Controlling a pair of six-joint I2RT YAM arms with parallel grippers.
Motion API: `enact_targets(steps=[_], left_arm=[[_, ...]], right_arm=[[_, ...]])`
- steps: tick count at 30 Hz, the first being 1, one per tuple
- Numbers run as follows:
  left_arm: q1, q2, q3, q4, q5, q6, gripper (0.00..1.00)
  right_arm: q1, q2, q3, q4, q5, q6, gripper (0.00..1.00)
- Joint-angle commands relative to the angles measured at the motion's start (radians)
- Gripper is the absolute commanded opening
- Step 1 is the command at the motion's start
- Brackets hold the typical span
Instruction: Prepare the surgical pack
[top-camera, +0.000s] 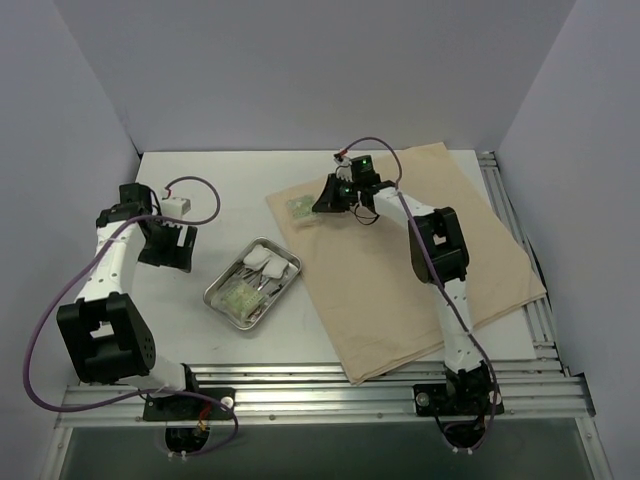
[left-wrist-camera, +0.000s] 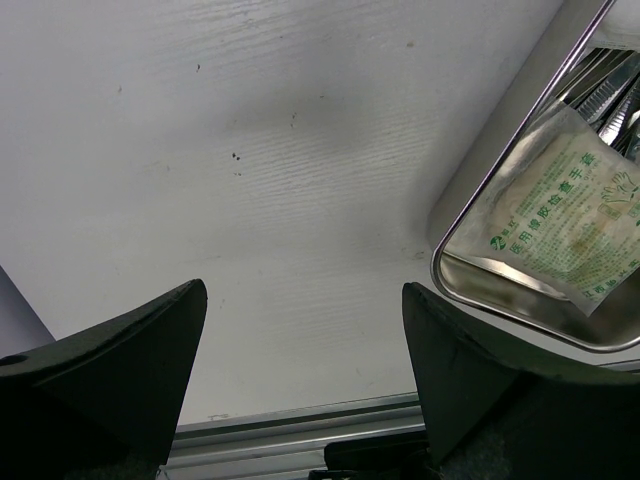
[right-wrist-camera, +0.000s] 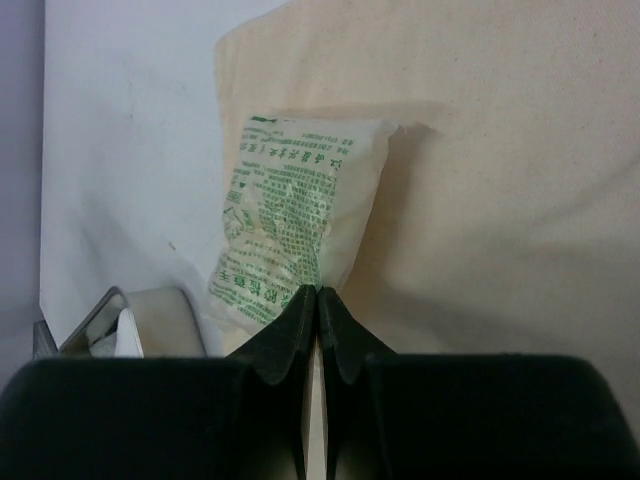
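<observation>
The tan cloth (top-camera: 430, 270) is spread flat on the right half of the tabletop (top-camera: 200, 190) and is partly covered by the right arm in the top view. A green-printed packet (right-wrist-camera: 300, 220) lies on its far left corner. The right fingers (right-wrist-camera: 285, 335) are closed together on the packet's near edge. The pinched strip is hidden behind the tips, and the print is too blurred to be read. The tray (top-camera: 212, 297) sits on the tabletop just beside the cloth's left edge; whether the two touch cannot be told. White gauze (top-camera: 265, 262) is seen at the tray's far end and a second packet (left-wrist-camera: 560, 210) at its near end, with metal tools (left-wrist-camera: 610, 90) beside them. The kind of tools cannot be made out, since they are small from above and cut off by the picture edge in the left wrist view. In the right wrist view only a corner of the tray shows, the rest being hidden by the fingers. The left fingers (left-wrist-camera: 110, 380) are held wide apart, with nothing between them, over bare tabletop left of the tray.
</observation>
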Motion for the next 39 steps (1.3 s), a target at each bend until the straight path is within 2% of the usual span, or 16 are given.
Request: enact_targets(steps=[1, 7, 12, 17, 24, 39], left_arm=[[0.001, -0.049, 0.024, -0.003, 0.007, 0.002, 0.89], [0.001, -0.054, 0.019, 0.001, 0.011, 0.006, 0.89], [0.001, -0.051, 0.007, 0.009, 0.020, 0.005, 0.89], [0.001, -0.055, 0.002, 0.007, 0.027, 0.003, 0.89], [0.001, -0.061, -0.019, 0.006, 0.014, 0.012, 0.89], [0.001, -0.074, -0.036, 0.006, 0.022, 0.019, 0.89]], right_arm=[[0.005, -0.231, -0.030, 0.009, -0.031, -0.056, 0.00], [0.016, -0.453, -0.179, -0.005, -0.020, -0.116, 0.00], [0.098, -0.527, -0.248, -0.066, 0.007, -0.201, 0.00], [0.241, -0.517, -0.271, -0.080, 0.004, -0.255, 0.00], [0.348, -0.435, -0.294, -0.031, -0.042, -0.254, 0.00], [0.353, -0.333, -0.369, 0.068, -0.057, -0.249, 0.00]])
